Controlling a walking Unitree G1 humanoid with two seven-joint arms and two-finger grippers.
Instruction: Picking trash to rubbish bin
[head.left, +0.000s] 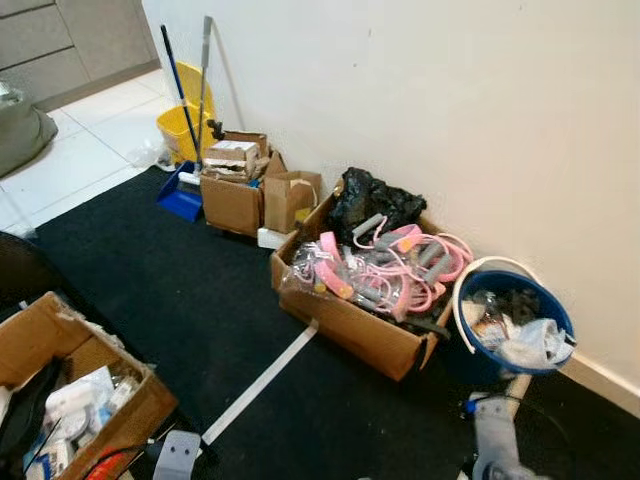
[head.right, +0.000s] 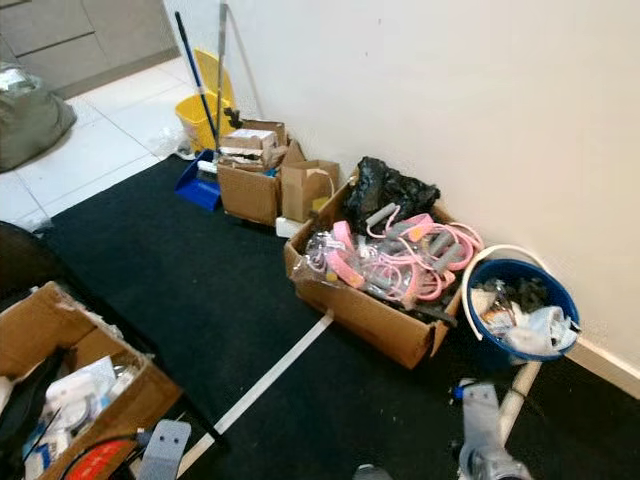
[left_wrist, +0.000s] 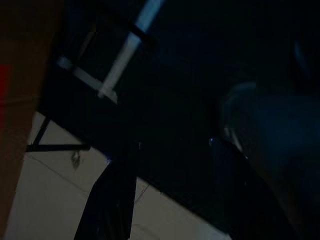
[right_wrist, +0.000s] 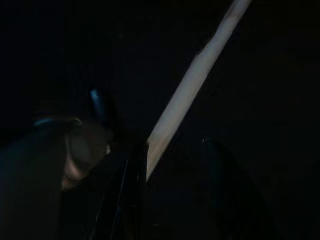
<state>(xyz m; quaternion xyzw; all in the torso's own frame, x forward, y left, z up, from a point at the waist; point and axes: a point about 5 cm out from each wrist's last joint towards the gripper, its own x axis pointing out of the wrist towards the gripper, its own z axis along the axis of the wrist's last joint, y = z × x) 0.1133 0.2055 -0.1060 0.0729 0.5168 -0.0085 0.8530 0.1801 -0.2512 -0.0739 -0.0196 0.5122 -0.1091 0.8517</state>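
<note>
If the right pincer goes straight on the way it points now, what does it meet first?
Most likely the black mat, close to the white tape strip lying on it. The right pincer points down at the floor, and nothing else seems to stand between, though the dark wrist view leaves depth unclear.

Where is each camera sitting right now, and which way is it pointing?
Left eye view: on the head, looking forward and down at the blue bin by the wall, the box of pink cables and the black mat; both silver arms at the bottom edge.
Right eye view: same scene from the other eye.
Left wrist view: dark, along the left gripper at mat and white tape strip.
Right wrist view: dark, along the right gripper at mat and tape.
Shared: mat and tape.
</note>
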